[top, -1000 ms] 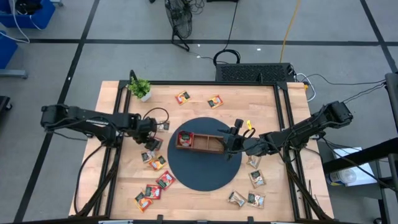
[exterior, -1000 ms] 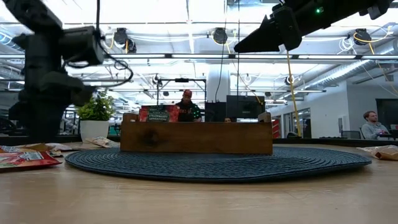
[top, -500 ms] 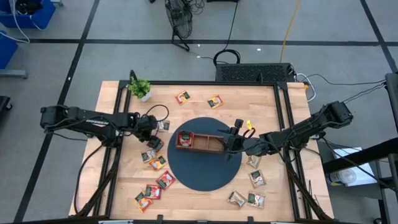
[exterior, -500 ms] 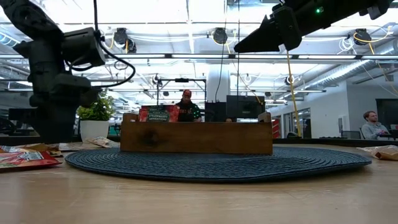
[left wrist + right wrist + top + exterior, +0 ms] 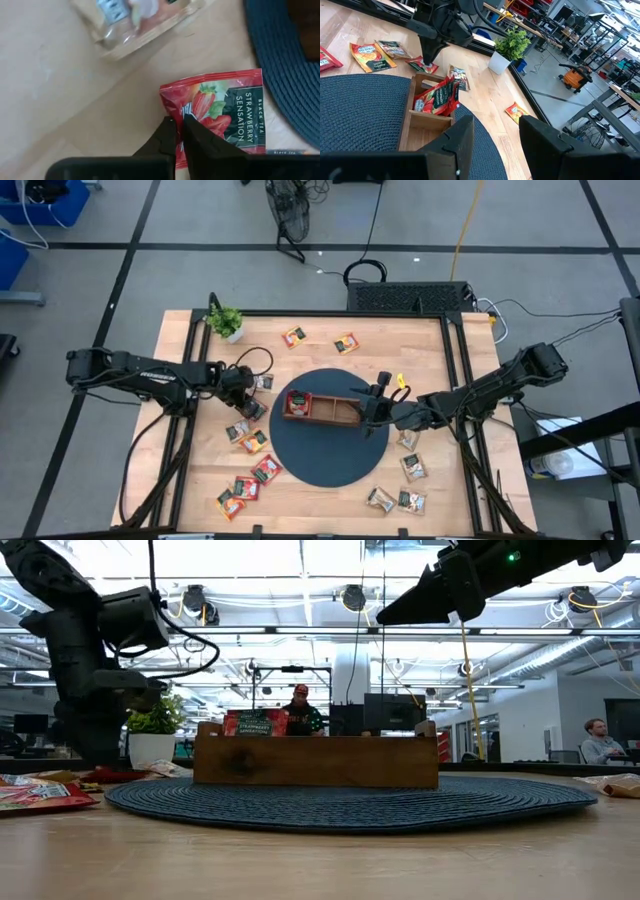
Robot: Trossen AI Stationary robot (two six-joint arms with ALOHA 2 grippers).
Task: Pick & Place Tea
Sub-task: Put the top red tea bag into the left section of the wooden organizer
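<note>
the left hand [image 5: 179, 131] pinches shut on a red tea sachet [image 5: 220, 117] lying on the desk [image 5: 190, 480] beside the mat [image 5: 330, 470], likely to lift it, while the right hand [image 5: 492, 135] waits open above the tray [image 5: 322, 409].

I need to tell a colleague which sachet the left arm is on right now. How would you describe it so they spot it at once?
Start at the round dark blue mat in the middle of the table and go just past its left edge, where the left hand is shut on a sachet lying flat on the wood. It is the red one printed "Strawberry Sensation" with strawberries, unlike the pale sachet beside it.
</note>
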